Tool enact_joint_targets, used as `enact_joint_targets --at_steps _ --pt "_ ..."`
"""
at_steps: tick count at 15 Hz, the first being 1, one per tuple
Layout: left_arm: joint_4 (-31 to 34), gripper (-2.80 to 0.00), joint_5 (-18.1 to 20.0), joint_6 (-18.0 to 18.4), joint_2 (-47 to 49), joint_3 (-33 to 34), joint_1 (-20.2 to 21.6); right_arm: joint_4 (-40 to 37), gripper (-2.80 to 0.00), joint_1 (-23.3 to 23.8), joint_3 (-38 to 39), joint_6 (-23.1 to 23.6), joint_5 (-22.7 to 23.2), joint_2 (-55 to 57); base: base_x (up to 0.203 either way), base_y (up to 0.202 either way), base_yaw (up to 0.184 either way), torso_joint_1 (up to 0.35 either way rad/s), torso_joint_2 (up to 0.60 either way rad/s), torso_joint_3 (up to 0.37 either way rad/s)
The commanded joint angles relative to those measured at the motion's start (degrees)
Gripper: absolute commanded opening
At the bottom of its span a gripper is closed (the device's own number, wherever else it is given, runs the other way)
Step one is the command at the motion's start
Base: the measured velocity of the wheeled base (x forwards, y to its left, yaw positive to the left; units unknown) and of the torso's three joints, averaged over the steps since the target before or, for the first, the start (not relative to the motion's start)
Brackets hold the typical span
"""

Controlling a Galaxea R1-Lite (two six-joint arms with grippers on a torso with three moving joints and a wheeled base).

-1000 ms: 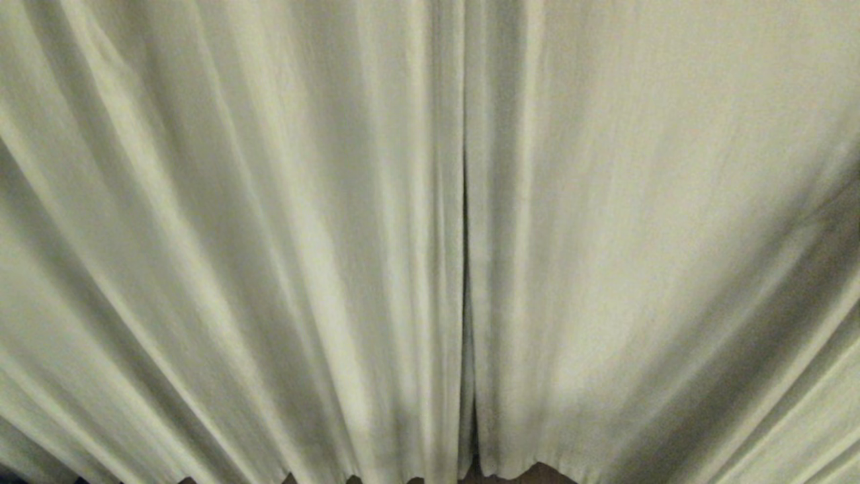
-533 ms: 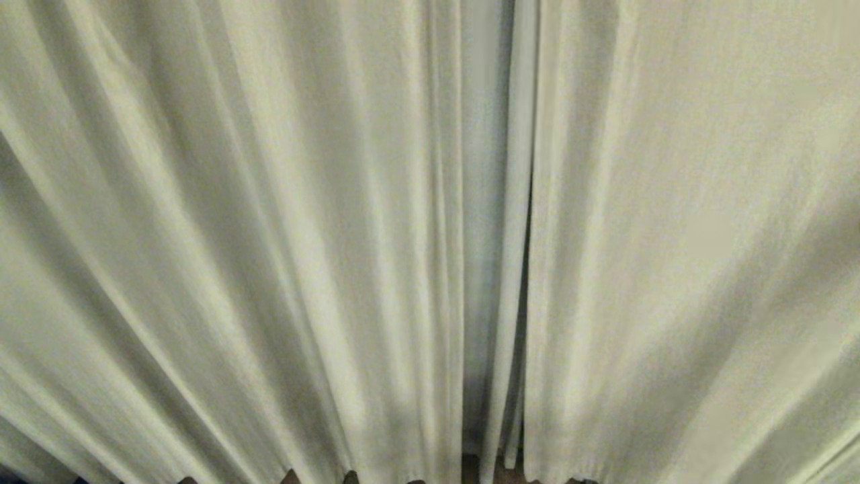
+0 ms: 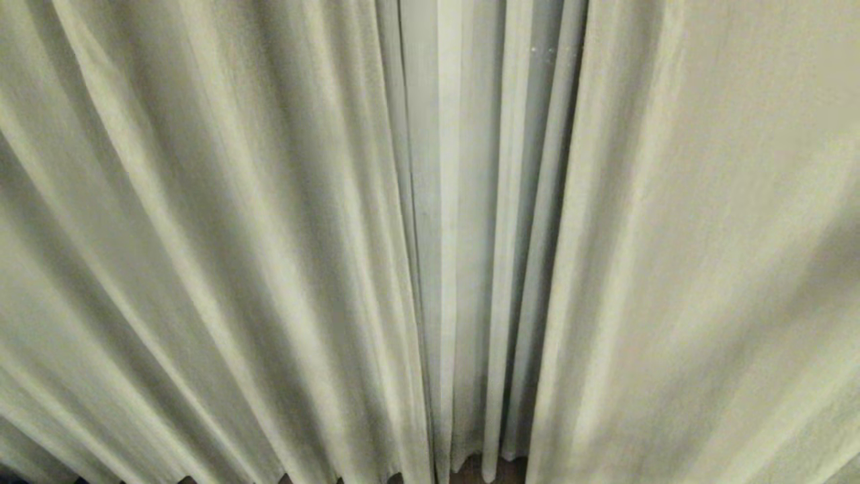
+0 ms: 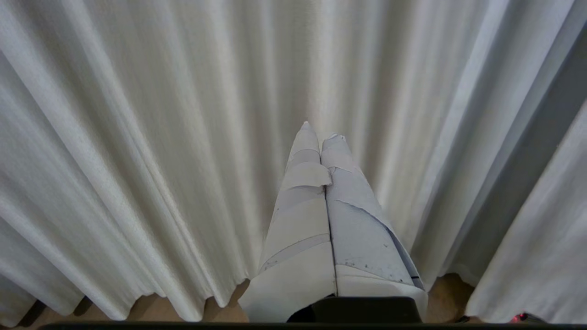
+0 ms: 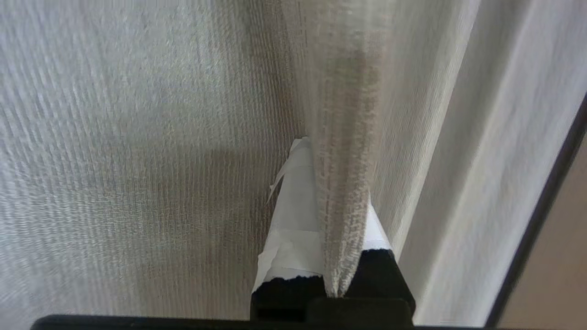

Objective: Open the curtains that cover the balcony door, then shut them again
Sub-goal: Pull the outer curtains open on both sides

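Two cream-white curtains fill the head view, a left panel [image 3: 201, 235] and a right panel [image 3: 705, 235]. Between their inner edges stands a gap showing pale grey pleated fabric [image 3: 470, 235]. The balcony door is hidden behind the fabric. In the right wrist view my right gripper [image 5: 330, 151] is shut on a fold of the curtain [image 5: 341, 220], pinched between its white-taped fingers [image 5: 293, 206]. My left gripper [image 4: 319, 130] points level at the left panel [image 4: 137, 160], well above the hem, its taped fingers pressed together and holding nothing. Neither arm shows in the head view.
Brown floor [image 4: 151, 311] shows under the wavy hems. A dark narrow strip [image 5: 548, 211] with a beige surface [image 5: 566, 275] beyond it runs along one side of the right wrist view.
The right panel's inner edge has slid to the right, and the thin slit between the panels has widened into a gap showing the grey pleats. The left gripper has not moved.
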State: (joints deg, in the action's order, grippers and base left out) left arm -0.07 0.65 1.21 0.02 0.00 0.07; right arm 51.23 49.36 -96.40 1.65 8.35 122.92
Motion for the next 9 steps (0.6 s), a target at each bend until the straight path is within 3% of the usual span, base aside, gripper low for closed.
enact_joint_targets --at_steps 1,5,9 --pt "0.0 -2.80 0.0 0.0 0.0 0.0 0.0 0.5 -2.80 -0.6 4.9 -0.1 0.9 -6.0 0.000 0.000 0.000 0.000 0.00 0.000" --pt "0.0 -2.80 0.0 0.0 0.0 0.0 0.0 0.8 -2.80 -4.8 20.8 -1.3 4.6 -20.6 0.000 0.000 0.000 0.000 0.00 0.000" --pt "0.0 -2.80 0.0 0.0 0.0 0.0 0.0 0.9 -2.80 -19.5 36.8 -3.7 7.5 -35.3 0.000 0.000 0.000 0.000 0.00 0.000"
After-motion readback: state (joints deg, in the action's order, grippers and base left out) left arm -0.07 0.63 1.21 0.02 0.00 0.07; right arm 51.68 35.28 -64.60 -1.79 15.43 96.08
